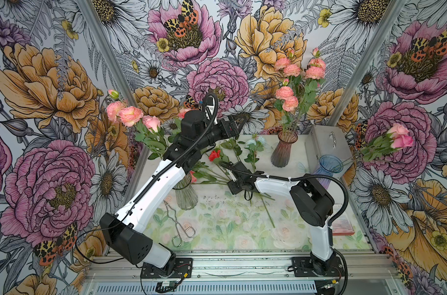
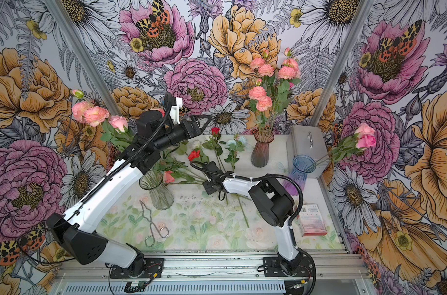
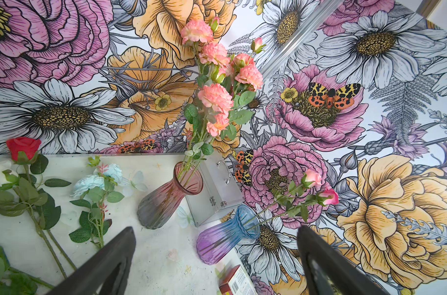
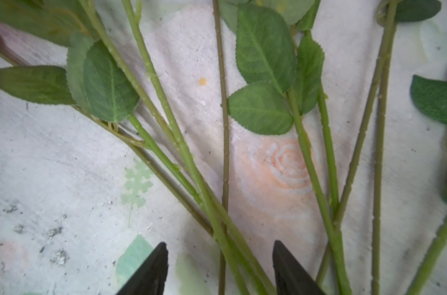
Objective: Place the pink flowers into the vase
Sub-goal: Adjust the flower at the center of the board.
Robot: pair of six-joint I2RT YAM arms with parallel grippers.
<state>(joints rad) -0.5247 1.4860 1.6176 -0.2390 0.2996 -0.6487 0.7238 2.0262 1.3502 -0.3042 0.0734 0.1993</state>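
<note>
we list: table [image 1: 230, 229] under pale floral-print cloth. black left gripper [image 3: 215, 229], raised over the table's back, jaws spread wide, gripping nothing. black right gripper [image 4: 220, 245], low over the cloth, jaws parted astride green stems [image 4: 225, 153], not pinching. ribbed pink-grey glass vase [image 1: 283, 150], upright at the back, holds pink flowers [image 1: 290, 86]. another pink bloom [image 1: 192, 176] lies on the cloth beside a clear glass vase [image 1: 186, 199].
</note>
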